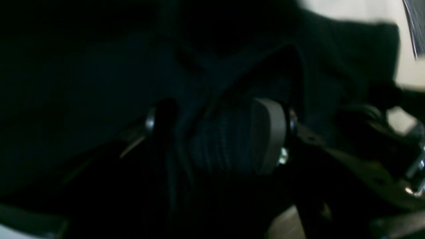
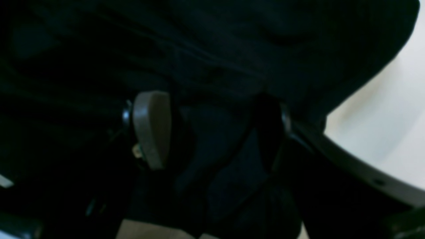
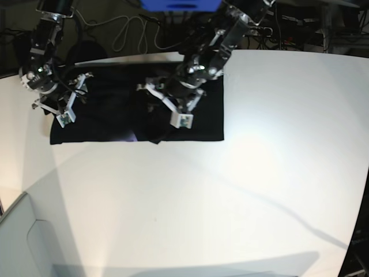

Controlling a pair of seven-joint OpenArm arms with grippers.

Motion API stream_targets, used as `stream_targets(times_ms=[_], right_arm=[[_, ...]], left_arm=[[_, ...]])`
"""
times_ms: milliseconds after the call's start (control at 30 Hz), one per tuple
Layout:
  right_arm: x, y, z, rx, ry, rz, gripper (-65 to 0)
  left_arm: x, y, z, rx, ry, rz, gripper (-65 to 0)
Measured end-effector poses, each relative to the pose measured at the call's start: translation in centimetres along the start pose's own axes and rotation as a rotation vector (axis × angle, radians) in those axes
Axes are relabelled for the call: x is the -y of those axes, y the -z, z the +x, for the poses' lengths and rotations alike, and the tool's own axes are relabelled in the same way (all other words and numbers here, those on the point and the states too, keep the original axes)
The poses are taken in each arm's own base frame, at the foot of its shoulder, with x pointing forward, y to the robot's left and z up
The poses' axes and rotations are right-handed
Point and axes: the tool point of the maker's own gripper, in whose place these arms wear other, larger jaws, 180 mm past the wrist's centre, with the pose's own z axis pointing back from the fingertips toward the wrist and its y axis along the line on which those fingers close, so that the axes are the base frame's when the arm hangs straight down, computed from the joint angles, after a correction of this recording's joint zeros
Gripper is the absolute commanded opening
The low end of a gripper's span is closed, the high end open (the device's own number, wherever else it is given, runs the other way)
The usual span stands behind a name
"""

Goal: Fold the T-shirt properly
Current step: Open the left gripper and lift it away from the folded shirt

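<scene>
The left gripper (image 1: 219, 132) has black cloth in view between its fingers, one grey pad (image 1: 269, 132) in front of the ribbed fold, but it is part open above the T-shirt (image 3: 115, 109). In the base view this gripper (image 3: 167, 109) sits over the middle of the garment, where the cloth rises in a dark crumpled ridge toward 6 o'clock.

The right gripper (image 2: 212, 132) likewise has dark fabric in view between its grey pad (image 2: 151, 129) and the opposite finger, part open over the shirt. In the base view it (image 3: 60, 107) stands at the garment's 9 o'clock edge.

The T-shirt lies spread as a wide black band at the 11 o'clock part of the white table (image 3: 259, 173), its near hem straight, a faint purple patch (image 3: 130, 137) showing along that hem.
</scene>
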Motion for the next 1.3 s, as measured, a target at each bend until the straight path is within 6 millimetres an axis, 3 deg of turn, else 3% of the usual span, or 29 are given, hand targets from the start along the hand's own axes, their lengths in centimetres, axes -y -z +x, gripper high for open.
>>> stream_targets(times_ms=[133,300,467,600,667,733,833,900,1000,1133,1300], right_arm=[[0.0,0.0,0.0,-0.001,0.0,0.0,-26.4],[0.0,0.0,0.0,-0.001,0.0,0.0,-26.4],[0.3,-0.5,0.4,0.007,-0.012,-0.019,-25.8],[2.0,-3.4,3.6,0.141,-0.023,-0.113,-25.5],[2.5,-4.2,4.3,0.178,0.002,-0.144,-22.1],[3.5,-4.6,3.9,0.17,0.022,-0.171,-16.4],[5.0,-4.9,2.9,0.153,0.046,-0.205,-10.0],[5.4,-4.1,2.1,0.133,0.081,-0.195,-8.2],[6.8,-2.5,0.6,0.101,0.15,-0.178,-8.1],[8.2,-0.6,-1.5,0.057,0.247,-0.153,-8.0],[8.4,1.6,-1.9,0.089,0.338,-0.09,-8.5]], left_arm=[[2.3,1.5,0.0,-0.021,0.037,-0.04,-30.7],[5.4,1.4,1.0,-0.002,0.068,-0.112,-30.6],[6.8,-1.3,4.0,0.095,0.097,-0.172,-30.6],[6.5,-3.8,6.2,0.173,0.144,-0.185,-30.6],[5.9,-5.1,6.7,0.193,0.173,-0.186,-30.6],[3.4,-5.9,6.8,0.196,0.177,-0.138,-30.6],[-3.3,-7.3,6.5,0.192,0.132,0.027,-30.6],[-7.7,-8.6,6.7,0.207,0.082,0.148,-30.5],[-12.4,-10.8,7.0,0.243,0.009,0.271,-30.5],[-16.5,-13.2,7.3,0.282,-0.05,0.39,-30.5],[-18.5,-14.4,7.7,0.303,-0.076,0.445,-30.5]])
